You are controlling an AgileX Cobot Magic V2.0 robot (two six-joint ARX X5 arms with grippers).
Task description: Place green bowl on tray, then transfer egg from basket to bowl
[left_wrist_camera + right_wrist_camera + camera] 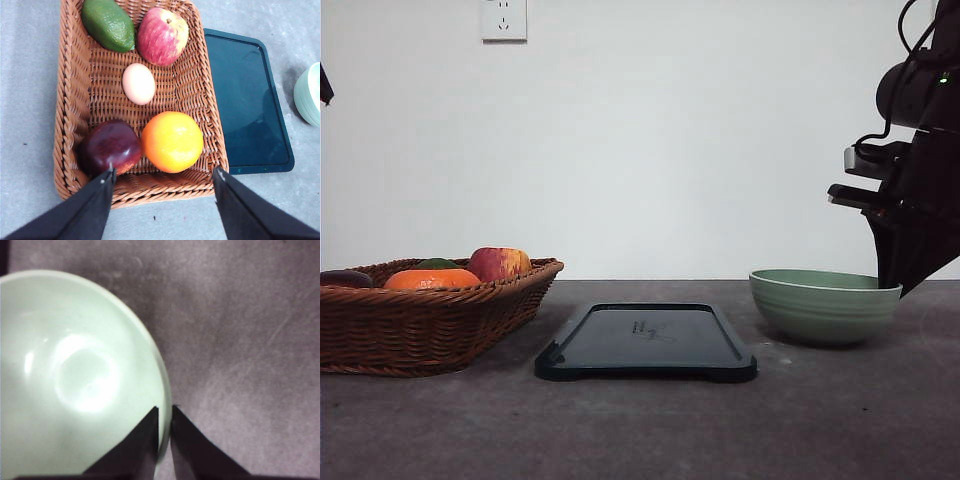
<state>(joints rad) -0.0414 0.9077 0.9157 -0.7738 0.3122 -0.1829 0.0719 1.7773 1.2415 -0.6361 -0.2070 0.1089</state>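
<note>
Rt tool (165, 412) pinching green bowl (825, 305) rim; tray (646, 342) bare; left tool (164, 176) spread over basket (75, 100)

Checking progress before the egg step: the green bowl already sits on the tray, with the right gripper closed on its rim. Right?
Not quite. The front view shows the green bowl standing on the table to the right of the tray, not on it. The right gripper is indeed closed on its rim, as the right wrist view shows.
</note>
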